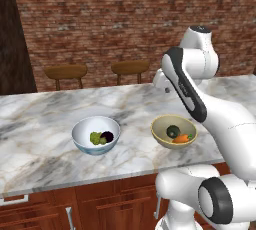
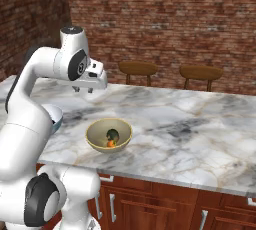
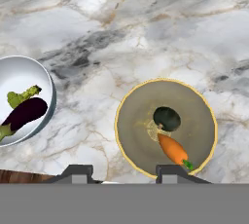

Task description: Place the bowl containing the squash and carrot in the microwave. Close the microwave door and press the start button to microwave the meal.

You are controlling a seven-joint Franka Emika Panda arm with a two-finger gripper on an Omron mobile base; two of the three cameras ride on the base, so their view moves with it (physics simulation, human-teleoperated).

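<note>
The tan bowl (image 1: 162,126) (image 2: 99,130) (image 3: 137,116) with an olive-yellow rim stands on the marble counter near its front edge. Inside it lie the dark green squash (image 1: 173,131) (image 2: 113,135) (image 3: 167,119) and the orange carrot (image 1: 182,138) (image 2: 110,144) (image 3: 173,151), side by side. My gripper (image 2: 82,90) (image 3: 125,173) hangs open well above the counter, looking down, with the bowl just ahead of one fingertip (image 3: 174,171). Nothing sits between the fingers. The microwave, its door and its start button are out of view.
A white bowl (image 1: 85,130) (image 3: 23,72) with a light-blue outside holds a purple eggplant (image 3: 25,113) and a yellow-green vegetable (image 3: 21,97), left of the tan bowl. Wooden stools (image 1: 66,71) (image 1: 130,67) stand behind the counter before a brick wall. Wooden cabinets (image 2: 165,199) run below.
</note>
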